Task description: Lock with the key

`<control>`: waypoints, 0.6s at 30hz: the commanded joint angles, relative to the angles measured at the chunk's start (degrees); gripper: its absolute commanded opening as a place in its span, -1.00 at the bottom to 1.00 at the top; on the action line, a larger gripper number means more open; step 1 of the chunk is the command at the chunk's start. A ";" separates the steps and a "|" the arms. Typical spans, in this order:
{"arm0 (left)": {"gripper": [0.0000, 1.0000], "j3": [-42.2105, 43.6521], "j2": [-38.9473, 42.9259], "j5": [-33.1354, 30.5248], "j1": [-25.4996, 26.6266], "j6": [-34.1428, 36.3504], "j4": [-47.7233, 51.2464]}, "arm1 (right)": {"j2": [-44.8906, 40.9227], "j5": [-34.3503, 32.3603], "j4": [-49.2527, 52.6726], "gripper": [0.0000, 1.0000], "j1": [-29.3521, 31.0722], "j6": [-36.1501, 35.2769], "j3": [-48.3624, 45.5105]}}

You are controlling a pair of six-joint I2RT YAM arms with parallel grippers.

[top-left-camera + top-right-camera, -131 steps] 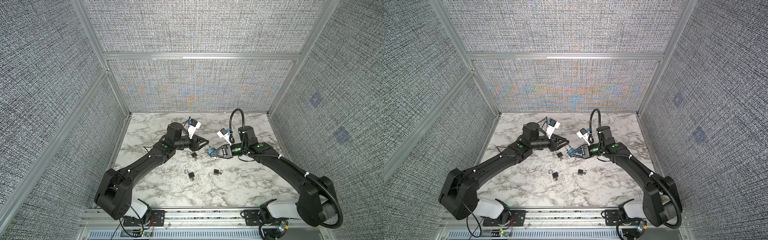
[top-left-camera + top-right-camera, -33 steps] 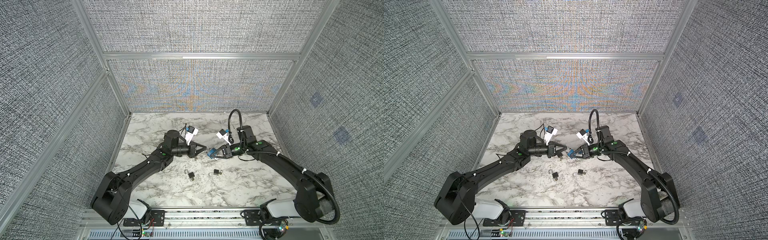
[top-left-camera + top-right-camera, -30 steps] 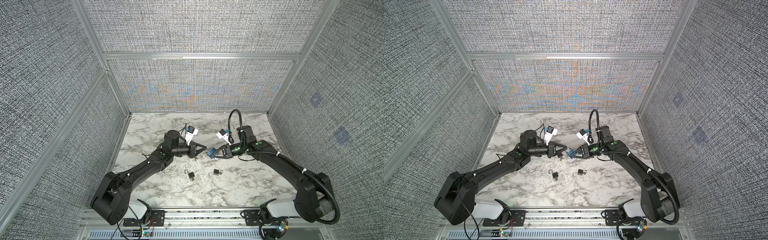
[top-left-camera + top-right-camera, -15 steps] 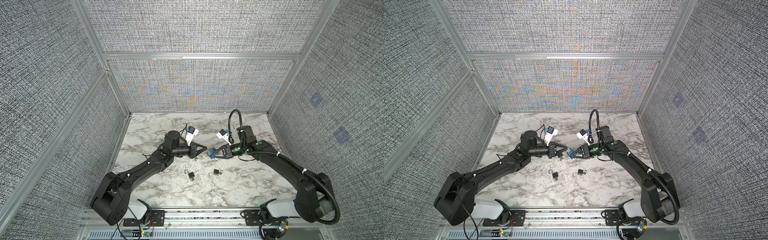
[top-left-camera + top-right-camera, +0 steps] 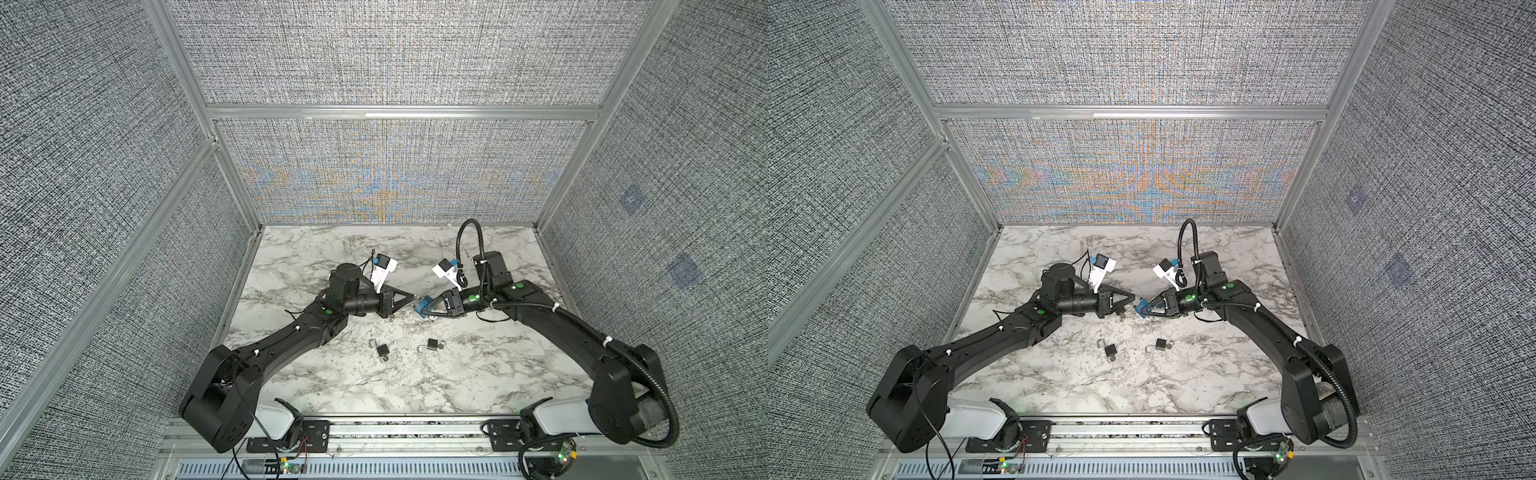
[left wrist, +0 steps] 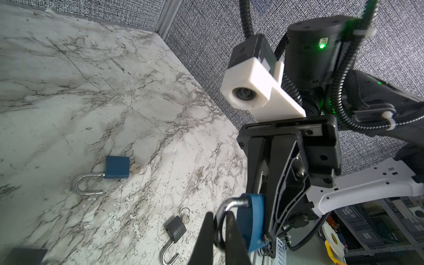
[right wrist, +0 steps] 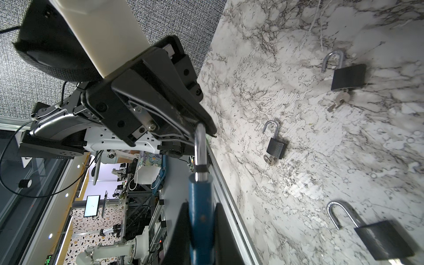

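Two grippers: left gripper [image 5: 409, 299] and right gripper [image 5: 426, 306] meet tip to tip above the middle of the worktop [image 5: 332, 374], both clamped on one lock
Left gripper: fingers [image 6: 207, 238] drawn together, pinching the silver shackle [image 7: 200, 146] at its bend
Right gripper: closed on the flat sides of the blue padlock [image 7: 200, 206]; body held off the marble, shackle pointing at the left gripper
Shackle's free end: hidden; cannot tell whether it is seated
Held lock's key: cannot make it out
Loose padlocks: three lying flat, shackles swung open; two [image 5: 381, 351] [image 5: 433, 343] between the middle and the near edge, near each other but apart; the third [image 5: 1121, 318] under the left gripper
Keys: one on a ring [image 5: 386, 358] [image 5: 441, 343] in each of those two
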State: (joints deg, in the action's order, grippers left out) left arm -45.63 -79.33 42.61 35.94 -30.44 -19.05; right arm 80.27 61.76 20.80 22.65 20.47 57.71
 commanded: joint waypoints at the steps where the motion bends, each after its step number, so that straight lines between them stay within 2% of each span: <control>1: -1.00 0.23 0.26 9.20 1.42 0.12 0.68 | 0.15 -2.51 -7.67 -1.00 0.12 0.62 1.50; 18: -1.00 1.87 0.91 8.99 3.50 -2.90 -2.44 | 1.13 -3.66 -8.45 -1.00 0.11 0.80 2.14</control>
State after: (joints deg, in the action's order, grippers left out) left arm -44.05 -78.81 39.81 37.74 -33.43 -21.37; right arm 81.08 61.52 22.17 22.59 20.45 58.61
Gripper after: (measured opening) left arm 0.104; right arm 0.098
